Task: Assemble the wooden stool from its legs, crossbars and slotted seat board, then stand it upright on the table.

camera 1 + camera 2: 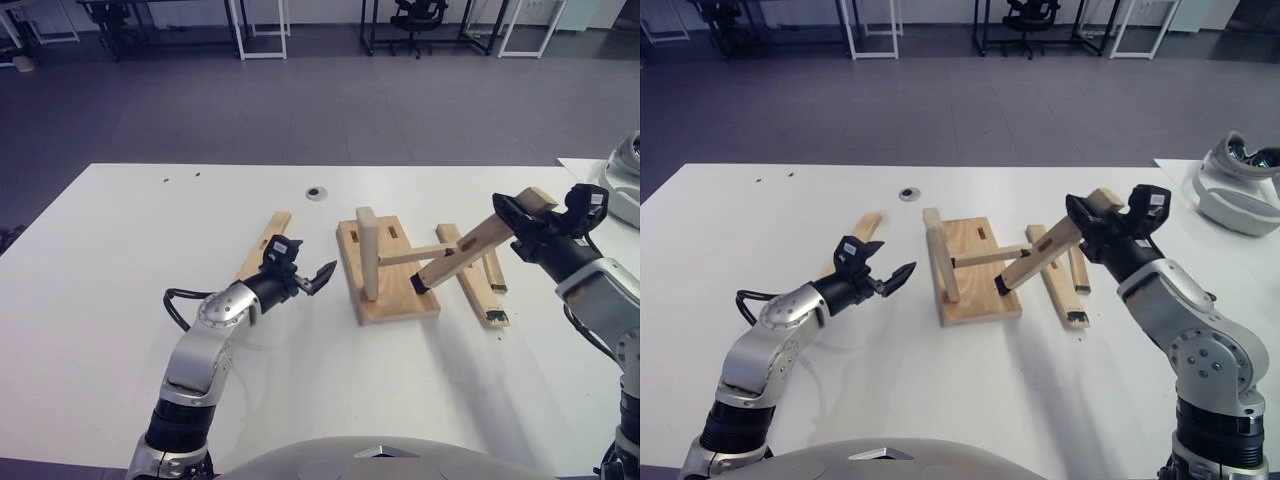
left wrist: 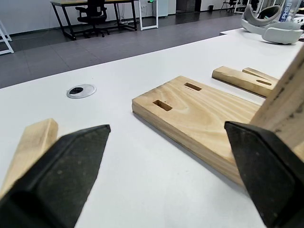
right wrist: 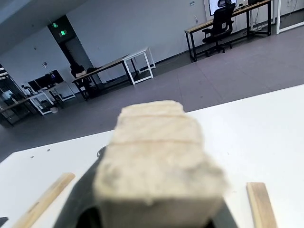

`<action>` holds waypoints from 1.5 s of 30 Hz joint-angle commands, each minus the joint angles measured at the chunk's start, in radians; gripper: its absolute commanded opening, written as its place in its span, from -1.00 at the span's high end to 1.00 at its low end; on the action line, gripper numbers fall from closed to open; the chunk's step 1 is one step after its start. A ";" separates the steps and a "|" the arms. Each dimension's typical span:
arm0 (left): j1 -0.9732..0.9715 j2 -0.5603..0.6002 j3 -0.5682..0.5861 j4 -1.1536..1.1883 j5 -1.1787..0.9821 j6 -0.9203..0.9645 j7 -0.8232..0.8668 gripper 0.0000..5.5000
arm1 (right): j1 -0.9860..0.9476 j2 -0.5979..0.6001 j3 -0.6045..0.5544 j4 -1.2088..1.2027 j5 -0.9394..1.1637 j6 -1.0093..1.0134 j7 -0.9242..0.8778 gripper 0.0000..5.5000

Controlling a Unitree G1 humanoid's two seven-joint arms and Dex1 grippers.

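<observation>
Right tool (image 1: 530,215) clenched on a tilted leg (image 1: 465,250), its low end at the board's (image 1: 395,300) edge, could go in crooked and lever the crossbar (image 1: 410,257) off the upright leg (image 1: 368,255), since the released left tool (image 1: 305,270) steadies nothing.

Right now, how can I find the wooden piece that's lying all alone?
Find the slotted seat board lying flat in the middle of the white table. Look left of it, just behind the robot's open left hand, where a pale wooden bar lies flat. It is the only piece on that side; every other one is on or right of the board.
</observation>
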 commanded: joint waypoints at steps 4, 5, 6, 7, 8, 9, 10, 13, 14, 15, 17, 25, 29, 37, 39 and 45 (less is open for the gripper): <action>-0.012 -0.014 -0.050 -0.074 -0.029 0.067 0.026 -0.61 | 0.122 0.019 0.118 -0.030 -0.169 0.084 -0.061 0.61; -0.018 -0.018 -0.057 -0.078 -0.031 0.072 0.029 -0.61 | 0.118 0.023 0.127 -0.031 -0.176 0.089 -0.066 0.61; -0.029 -0.028 -0.064 -0.081 -0.036 0.078 0.032 -0.61 | 0.113 0.021 0.147 -0.034 -0.192 0.102 -0.074 0.61; -0.038 -0.037 -0.069 -0.084 -0.041 0.084 0.036 -0.61 | 0.111 0.018 0.162 -0.037 -0.207 0.113 -0.078 0.61; -0.049 -0.048 -0.074 -0.084 -0.045 0.088 0.040 -0.61 | 0.108 0.019 0.173 -0.036 -0.220 0.125 -0.084 0.61; -0.059 -0.058 -0.080 -0.081 -0.046 0.091 0.046 -0.61 | 0.096 0.024 0.179 -0.029 -0.221 0.136 -0.095 0.61; -0.068 -0.067 -0.087 -0.076 -0.045 0.091 0.051 -0.61 | 0.081 0.027 0.180 -0.020 -0.216 0.146 -0.106 0.61; -0.089 -0.083 -0.097 -0.065 -0.043 0.087 0.059 -0.61 | 0.042 0.010 0.212 -0.038 -0.215 0.183 -0.107 0.61; -0.096 -0.086 -0.100 -0.061 -0.043 0.085 0.060 -0.61 | 0.036 0.005 0.225 -0.041 -0.210 0.200 -0.104 0.61; -0.100 -0.089 -0.104 -0.057 -0.042 0.082 0.064 -0.61 | 0.031 0.003 0.231 -0.038 -0.202 0.214 -0.102 0.61; -0.105 -0.093 -0.113 -0.053 -0.041 0.078 0.069 -0.61 | 0.016 -0.007 0.239 -0.026 -0.197 0.237 -0.089 0.61; -0.133 -0.106 -0.129 -0.018 -0.019 0.062 0.084 -0.61 | -0.032 -0.069 0.321 -0.058 -0.250 0.250 0.006 0.46; -0.159 -0.132 -0.128 -0.007 -0.028 0.058 0.098 -0.61 | -0.004 -0.032 0.368 -0.044 -0.307 0.216 0.073 0.20; -0.197 -0.170 -0.113 0.005 -0.055 0.046 0.112 -0.61 | -0.128 0.051 0.495 0.005 -0.442 0.179 0.235 -0.33; -0.211 -0.178 -0.106 0.016 -0.055 0.043 0.115 -0.61 | -0.132 0.047 0.523 -0.008 -0.467 0.176 0.276 -0.43; -0.184 -0.158 -0.099 0.051 -0.041 0.035 0.104 -0.61 | -0.120 0.024 0.543 -0.025 -0.540 0.130 0.370 -0.85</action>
